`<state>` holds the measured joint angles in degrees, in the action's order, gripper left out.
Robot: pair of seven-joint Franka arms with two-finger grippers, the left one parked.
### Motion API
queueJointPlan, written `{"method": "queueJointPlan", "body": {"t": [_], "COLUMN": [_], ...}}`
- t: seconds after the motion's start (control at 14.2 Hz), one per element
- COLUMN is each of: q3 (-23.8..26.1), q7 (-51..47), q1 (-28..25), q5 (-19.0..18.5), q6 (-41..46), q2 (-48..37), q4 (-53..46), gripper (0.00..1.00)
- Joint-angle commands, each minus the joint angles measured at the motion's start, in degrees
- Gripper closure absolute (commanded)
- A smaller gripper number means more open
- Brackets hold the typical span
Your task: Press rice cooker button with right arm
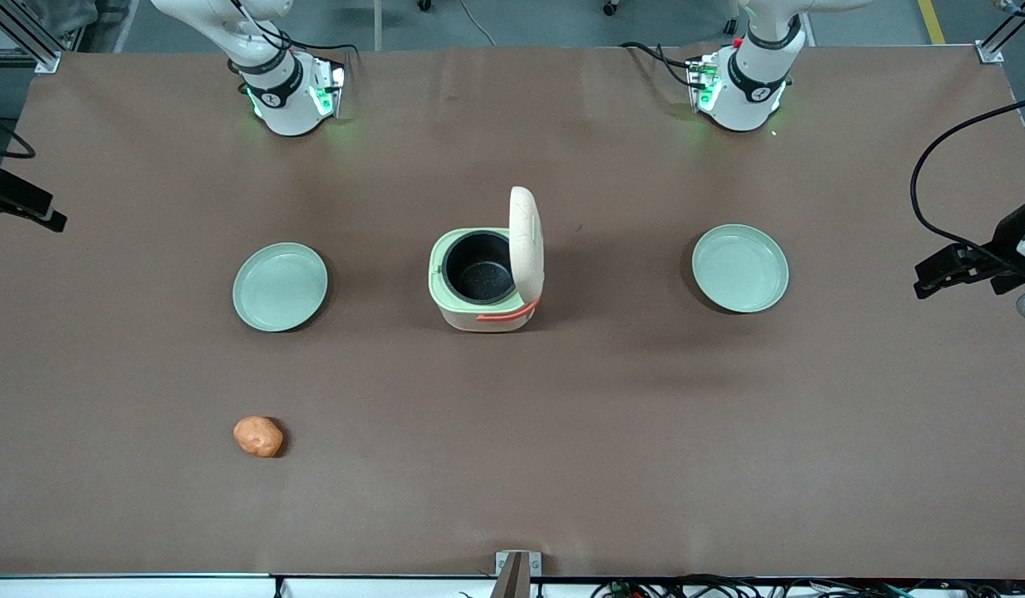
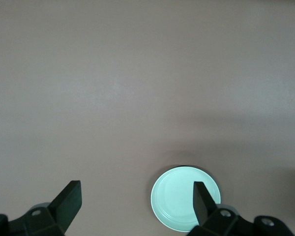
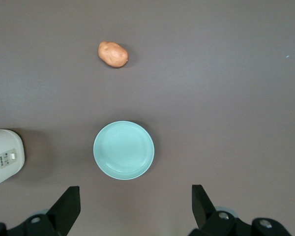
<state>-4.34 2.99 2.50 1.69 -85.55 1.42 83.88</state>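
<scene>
The rice cooker [image 1: 486, 282] is cream-beige with a pale green rim, a black inner pot and a salmon-orange handle. High above the brown table [image 1: 562, 432], the black gripper [image 3: 132, 209], fingers spread, overlooks a pale green plate [image 3: 123, 150] and an orange-brown potato [image 3: 113, 54].

- you've got one rice cooker [image 1: 485, 278] mid-table, lid up — one black inner pot [image 1: 478, 267] showing inside it.
- two pale green plates: one toward the working arm's end [image 1: 280, 286], one toward the parked arm's end [image 1: 740, 267].
- one potato [image 1: 258, 436] — nearer the front camera than the plates.
- one gripper [image 3: 132, 204] on the right arm, high over the table near the first plate, its two fingers [image 3: 69, 205] spread wide apart.
</scene>
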Motion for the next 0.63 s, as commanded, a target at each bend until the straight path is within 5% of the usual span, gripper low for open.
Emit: {"method": "queueJointPlan", "body": {"t": [0.0,0.56], "q3": [1.61,1.17], "q7": [0.44,0.26], "q1": [0.23,0.75], "q5": [-1.78,-1.34], "q6": [-6.09,-7.44], "q2": [-7.02,-9.06], "q4": [9.25,12.18], "gripper": [0.0,0.0]}}
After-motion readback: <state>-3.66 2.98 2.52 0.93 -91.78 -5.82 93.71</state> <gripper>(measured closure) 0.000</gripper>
